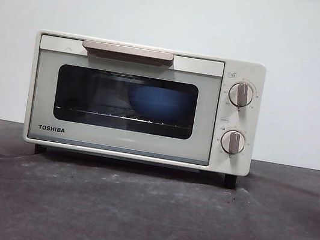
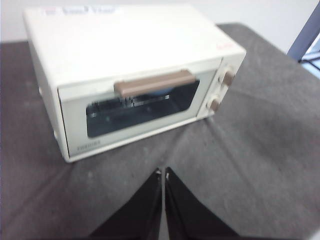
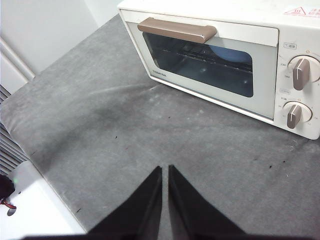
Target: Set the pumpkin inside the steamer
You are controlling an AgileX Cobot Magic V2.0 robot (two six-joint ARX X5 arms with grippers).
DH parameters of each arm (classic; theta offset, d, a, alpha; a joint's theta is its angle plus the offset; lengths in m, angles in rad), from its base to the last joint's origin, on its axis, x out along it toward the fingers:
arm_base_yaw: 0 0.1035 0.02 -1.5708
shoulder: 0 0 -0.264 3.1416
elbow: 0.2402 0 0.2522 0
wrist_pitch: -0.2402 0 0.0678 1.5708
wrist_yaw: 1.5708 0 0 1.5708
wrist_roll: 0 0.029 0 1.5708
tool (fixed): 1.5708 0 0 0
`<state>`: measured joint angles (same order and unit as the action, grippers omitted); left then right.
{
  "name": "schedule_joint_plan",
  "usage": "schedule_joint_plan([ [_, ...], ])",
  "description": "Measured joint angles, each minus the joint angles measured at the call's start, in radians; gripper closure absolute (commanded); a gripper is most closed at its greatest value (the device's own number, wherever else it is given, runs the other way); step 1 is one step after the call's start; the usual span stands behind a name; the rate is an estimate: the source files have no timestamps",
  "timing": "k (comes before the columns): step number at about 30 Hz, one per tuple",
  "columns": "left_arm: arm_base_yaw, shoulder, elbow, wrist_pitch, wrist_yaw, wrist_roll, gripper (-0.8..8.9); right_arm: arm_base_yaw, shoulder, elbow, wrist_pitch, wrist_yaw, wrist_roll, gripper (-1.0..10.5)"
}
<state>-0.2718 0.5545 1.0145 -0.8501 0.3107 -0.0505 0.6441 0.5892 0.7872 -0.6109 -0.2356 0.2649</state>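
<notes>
The cream-white TOSHIBA steamer stands on the dark grey table with its glass door closed. It also shows in the left wrist view and in the right wrist view. Through the window I see a blue bowl on the rack inside. The pumpkin is hidden from all views. My left gripper is shut and empty, held above the table in front of the steamer. My right gripper is shut and empty, also back from the steamer's front. Neither gripper shows in the front view.
The grey mat stretches in front of the steamer. Two knobs sit on the steamer's right panel, a beige handle on its door. The table's edge shows in the right wrist view.
</notes>
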Motion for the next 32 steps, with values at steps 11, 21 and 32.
schedule_joint_plan([
  [11,0.102,-0.253,-0.55,0.596,-0.002,-0.016,7.98,0.0,0.0,0.0,0.002,0.0,0.0,9.3],
  [21,0.23,-0.432,-0.93,0.81,-0.109,-0.065,7.98,0.0,0.0,0.0,0.002,0.0,0.0,9.3],
  [32,0.27,-0.549,-0.982,0.758,-0.372,-0.072,7.98,0.0,0.0,0.0,0.002,0.0,0.0,9.3],
])
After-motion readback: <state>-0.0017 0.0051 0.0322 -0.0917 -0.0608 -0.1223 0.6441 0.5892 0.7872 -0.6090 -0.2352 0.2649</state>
